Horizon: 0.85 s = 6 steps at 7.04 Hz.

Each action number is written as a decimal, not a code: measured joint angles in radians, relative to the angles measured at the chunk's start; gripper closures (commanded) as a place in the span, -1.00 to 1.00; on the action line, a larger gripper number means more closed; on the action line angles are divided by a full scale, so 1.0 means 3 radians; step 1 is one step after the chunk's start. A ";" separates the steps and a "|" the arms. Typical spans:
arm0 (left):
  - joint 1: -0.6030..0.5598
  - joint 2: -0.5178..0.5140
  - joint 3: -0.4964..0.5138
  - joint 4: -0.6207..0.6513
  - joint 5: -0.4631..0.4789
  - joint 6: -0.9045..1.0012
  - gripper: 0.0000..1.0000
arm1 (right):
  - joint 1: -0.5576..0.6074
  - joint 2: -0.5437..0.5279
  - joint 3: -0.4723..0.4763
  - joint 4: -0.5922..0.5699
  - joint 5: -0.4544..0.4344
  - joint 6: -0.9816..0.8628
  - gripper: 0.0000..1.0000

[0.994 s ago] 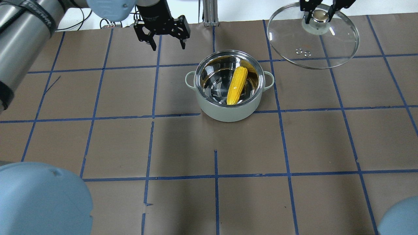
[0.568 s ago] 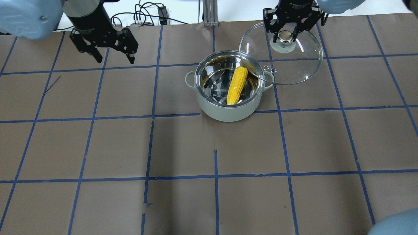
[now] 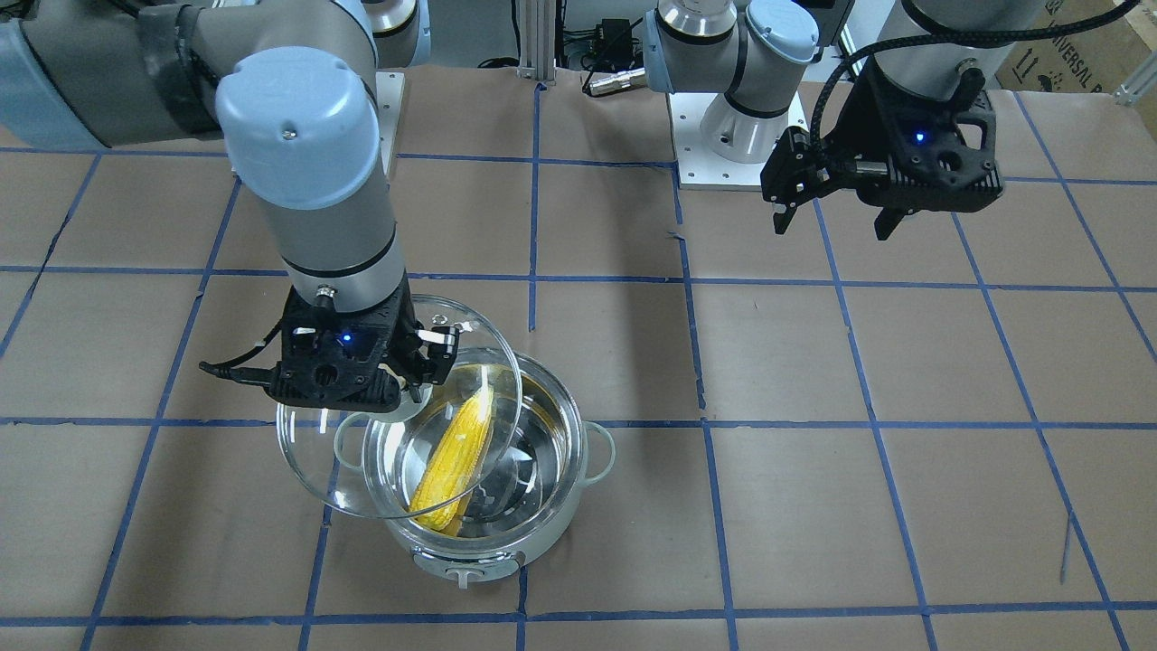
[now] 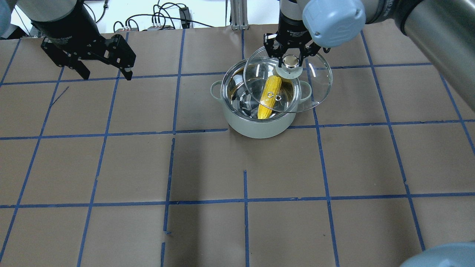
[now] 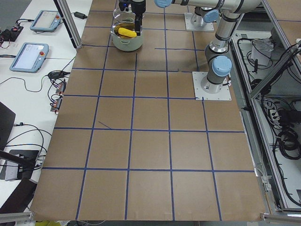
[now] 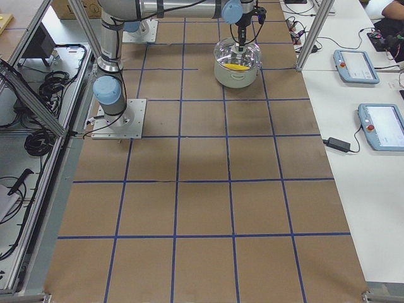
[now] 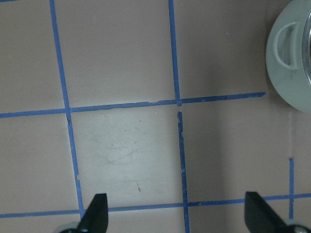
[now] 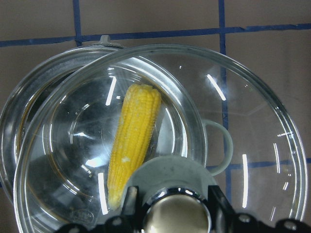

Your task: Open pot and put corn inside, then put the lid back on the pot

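Note:
The pale mint pot [image 4: 259,129] stands open at the table's far middle, with the yellow corn [image 4: 268,102] lying inside it. My right gripper [image 4: 292,61] is shut on the knob of the clear glass lid [image 4: 317,87]. It holds the lid tilted above the pot, overlapping the pot's right part and overhanging its right handle. The right wrist view shows the corn [image 8: 133,141] through the lid [image 8: 243,121]. My left gripper [image 4: 107,76] is open and empty over the table, far left of the pot. Its wrist view shows the pot's handle [image 7: 286,43] at the upper right.
The table is brown paper with a blue tape grid. Cables and an aluminium post [image 4: 237,15] sit at the far edge. Arm base plates [image 3: 737,172] are on the robot's side. Control tablets [image 5: 30,54] lie on a side table.
My right gripper has carried the lid from the far right leftward and down until it overlaps the pot. My left gripper has moved left, away from the pot, still open.

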 measured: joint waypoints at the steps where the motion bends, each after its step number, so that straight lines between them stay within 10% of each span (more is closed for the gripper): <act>1: -0.0015 -0.0109 0.0152 -0.0047 0.0009 -0.0014 -1.00 | 0.0080 0.0059 0.0002 -0.0060 -0.0012 0.0082 0.79; 6: -0.0158 -0.0135 0.0152 -0.0057 0.0043 -0.0010 -1.00 | 0.0316 0.0301 0.0007 -0.0334 -0.0033 0.0321 0.79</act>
